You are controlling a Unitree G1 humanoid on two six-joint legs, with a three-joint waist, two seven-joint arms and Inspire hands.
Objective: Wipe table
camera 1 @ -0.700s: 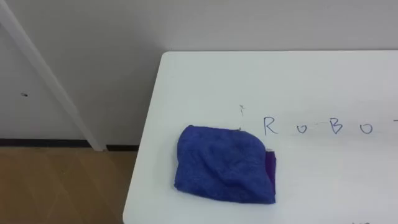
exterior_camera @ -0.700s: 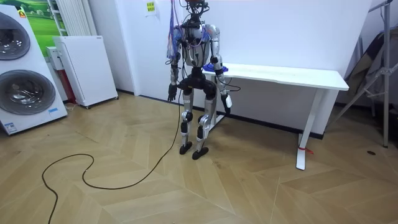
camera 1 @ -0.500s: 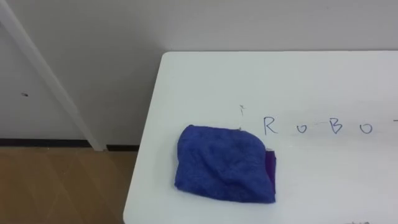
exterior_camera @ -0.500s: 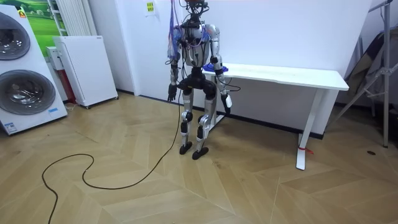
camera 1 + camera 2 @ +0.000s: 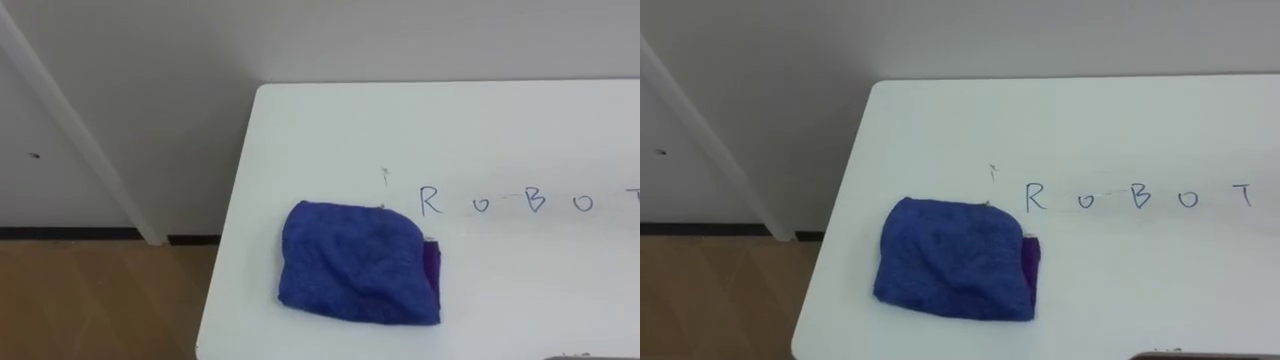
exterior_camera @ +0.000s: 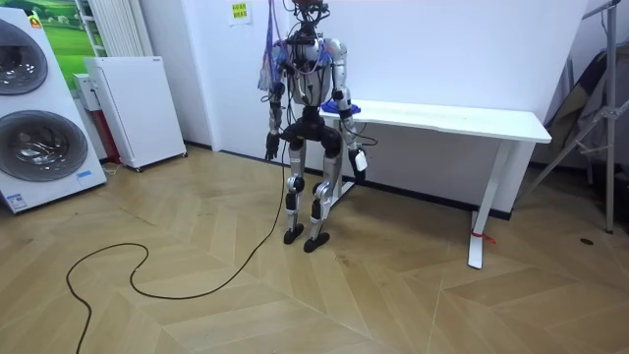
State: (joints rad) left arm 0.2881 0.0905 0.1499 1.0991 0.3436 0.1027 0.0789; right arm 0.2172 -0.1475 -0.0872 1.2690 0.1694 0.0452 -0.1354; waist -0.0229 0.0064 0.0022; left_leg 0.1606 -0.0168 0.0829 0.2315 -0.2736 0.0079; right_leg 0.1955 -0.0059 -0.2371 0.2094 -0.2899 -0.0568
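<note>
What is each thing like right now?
Blue cloth: bunched, lying on the table, untouched.
Table: marker letters on it, not wiped.
Left hand: hanging by the robot's side.
Right hand: hanging by the table's end.
Washing machine: door shut.

**One cloth, one table, five letters**

One blue cloth point(image 5: 952, 258) is lying on one white table point(image 5: 1120, 120). Five handwritten letters point(image 5: 1135, 197) are running across the tabletop in one row, starting just beside the cloth. One small pen mark point(image 5: 992, 172) is sitting near the cloth's far edge. At the room view's left, two washing machines point(image 6: 39, 147) are standing stacked, with one white cabinet point(image 6: 133, 108) standing beside them.
</note>
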